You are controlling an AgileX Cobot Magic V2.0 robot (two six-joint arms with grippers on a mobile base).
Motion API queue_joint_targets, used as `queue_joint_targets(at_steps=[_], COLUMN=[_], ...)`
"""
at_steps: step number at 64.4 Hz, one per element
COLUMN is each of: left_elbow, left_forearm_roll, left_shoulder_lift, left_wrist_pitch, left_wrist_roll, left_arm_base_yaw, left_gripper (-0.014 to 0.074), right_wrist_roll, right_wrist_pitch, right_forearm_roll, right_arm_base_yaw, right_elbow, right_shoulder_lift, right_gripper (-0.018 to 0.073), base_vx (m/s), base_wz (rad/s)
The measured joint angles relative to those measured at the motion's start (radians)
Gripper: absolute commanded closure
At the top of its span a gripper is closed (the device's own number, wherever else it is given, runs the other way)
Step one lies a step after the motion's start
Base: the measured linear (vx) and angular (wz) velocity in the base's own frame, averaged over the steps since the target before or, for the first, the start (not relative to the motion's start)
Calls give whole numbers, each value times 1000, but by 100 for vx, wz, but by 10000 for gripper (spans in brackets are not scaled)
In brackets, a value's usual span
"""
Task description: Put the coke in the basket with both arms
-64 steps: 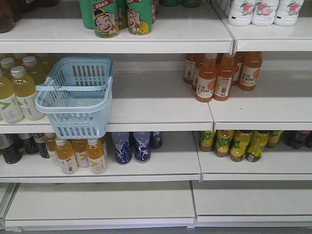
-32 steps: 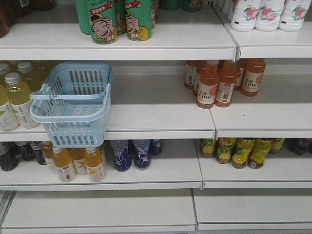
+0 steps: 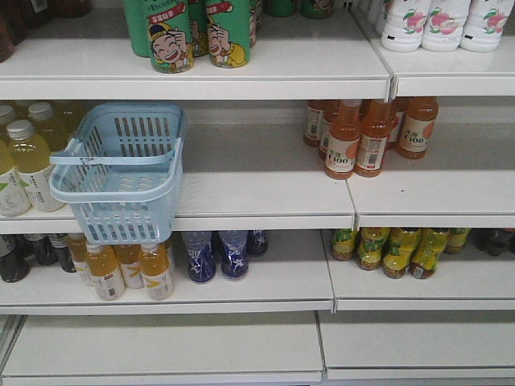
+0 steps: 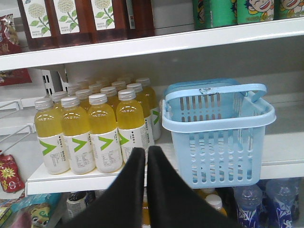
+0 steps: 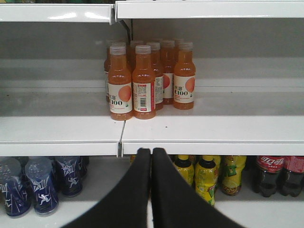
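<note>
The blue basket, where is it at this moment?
In the front view the basket stands on the left part of the middle shelf, reaching past its front edge, just right of the pale yellow bottles.

Landmark: basket (image 3: 121,219), jutting past the shelf front, mouth open upward beneath the upper shelf (image 3: 241,80). Just left of it yellow bottles (image 3: 28,161) crowd in. To its right, bare shelf (image 3: 257,181) runs to orange bottles (image 3: 354,141), well apart.

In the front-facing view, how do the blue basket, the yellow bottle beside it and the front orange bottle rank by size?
Basket, clearly largest.
Yellow bottle and orange bottle look nearly alike; I won't rank them.
</note>
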Motion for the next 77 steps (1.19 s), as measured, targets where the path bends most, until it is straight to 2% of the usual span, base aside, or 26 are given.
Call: queue_joint_targets(at_steps=[40, 50, 56, 65, 72, 77], left_elbow=[0, -3, -55, -227, -369, -451], left_forearm_roll=[0, -40, -59, -92, -96, -96], left_shoulder_lift=[0, 0, 0, 83, 212, 319], left_wrist_pitch=[-9, -63, -28, 43, 206, 280], left_wrist_roll=[0, -60, -102, -140, -129, -79], left_arm_base_yaw=[0, 0, 0, -1, -1, -1], left_gripper=[603, 603, 603, 603, 603, 603], right_wrist_roll=[0, 0, 0, 0, 0, 0], right_wrist_pitch=[0, 0, 0, 0, 0, 0], right_forearm_roll=[0, 0, 0, 0, 0, 0], right_arm_base_yaw=[0, 0, 0, 0, 0, 0], right_elbow=[0, 0, 0, 0, 0, 0], right_shoulder_lift=[0, 0, 0, 0, 0, 0], right_gripper=[568, 568, 568, 568, 568, 568], base_vx=[0, 0, 0, 0, 0, 0], base_wz=[0, 0, 0, 0, 0, 0])
